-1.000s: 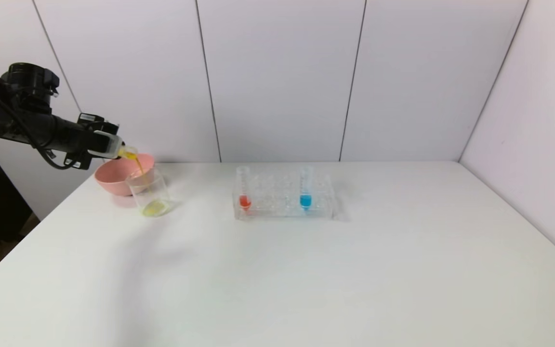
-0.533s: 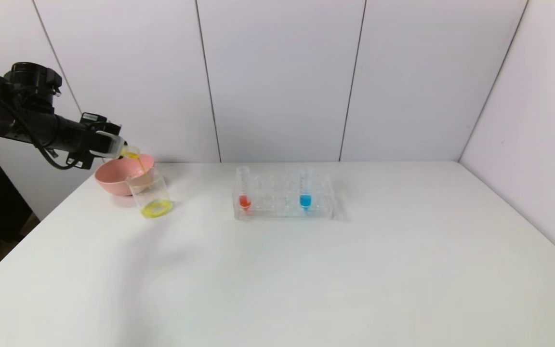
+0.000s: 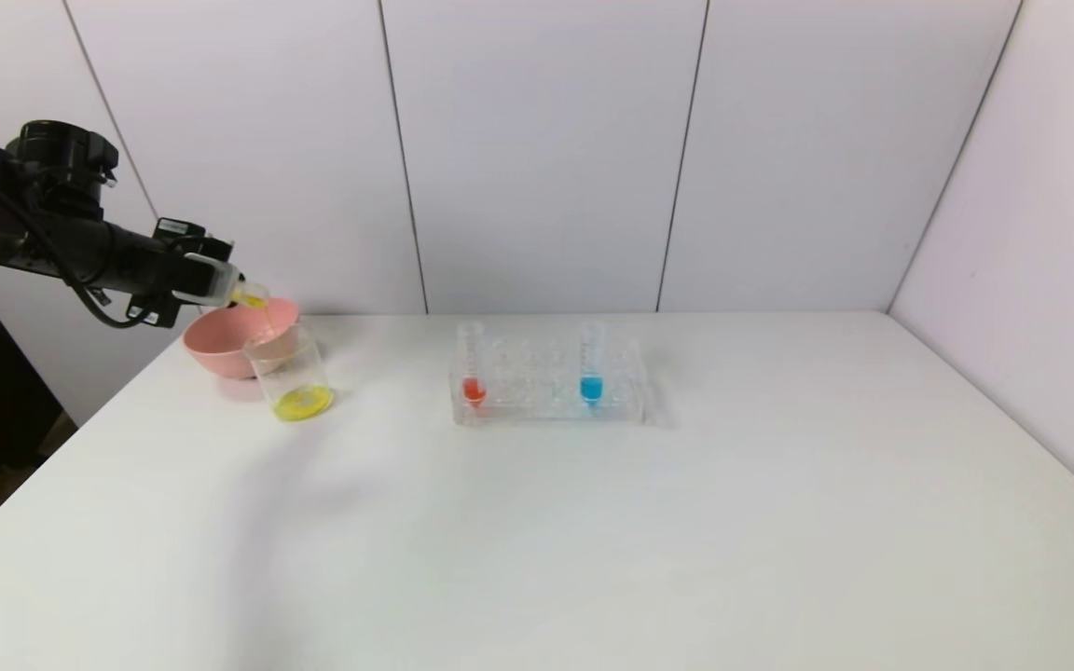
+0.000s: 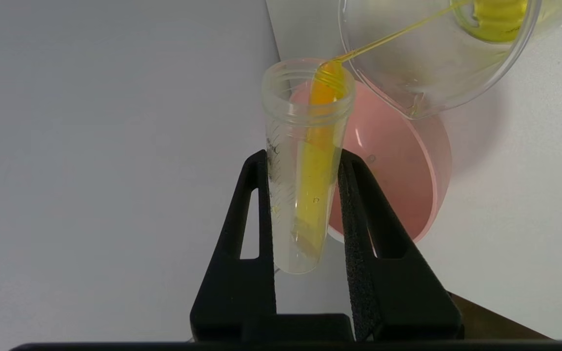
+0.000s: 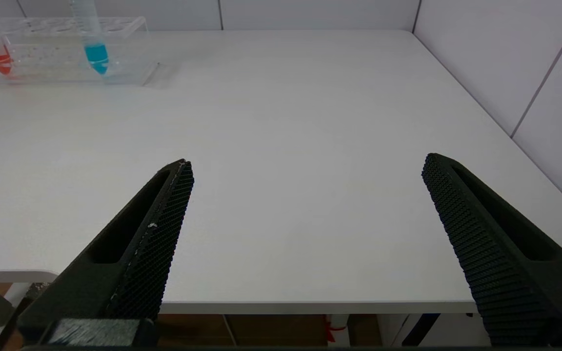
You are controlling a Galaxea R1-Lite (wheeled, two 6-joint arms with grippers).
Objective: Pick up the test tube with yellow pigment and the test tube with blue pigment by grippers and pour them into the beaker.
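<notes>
Now the left gripper (image 4: 305,161) pinches the slim clear yellow-pigment test tube (image 4: 305,165), tipped over the small clear glass beaker (image 3: 290,371) near the tabletop's far-left corner; a thin stream could miss the rim into the pink bowl (image 3: 220,347). The right gripper (image 5: 305,180) hangs spread off the near edge.

A laboratory-style test bench. A plain white table (image 3: 593,522) stands against pale panelled walls (image 3: 537,149) that meet at its far right corner. Chemistry ware marks the setting: a clear tube rack (image 3: 551,387) near the middle of the far edge holds graduated tubes of red (image 3: 473,368) and blue (image 3: 592,368) liquid, and a glass beaker (image 3: 292,373) with yellow liquid stands by a pink bowl (image 3: 229,340) at the far left corner.
</notes>
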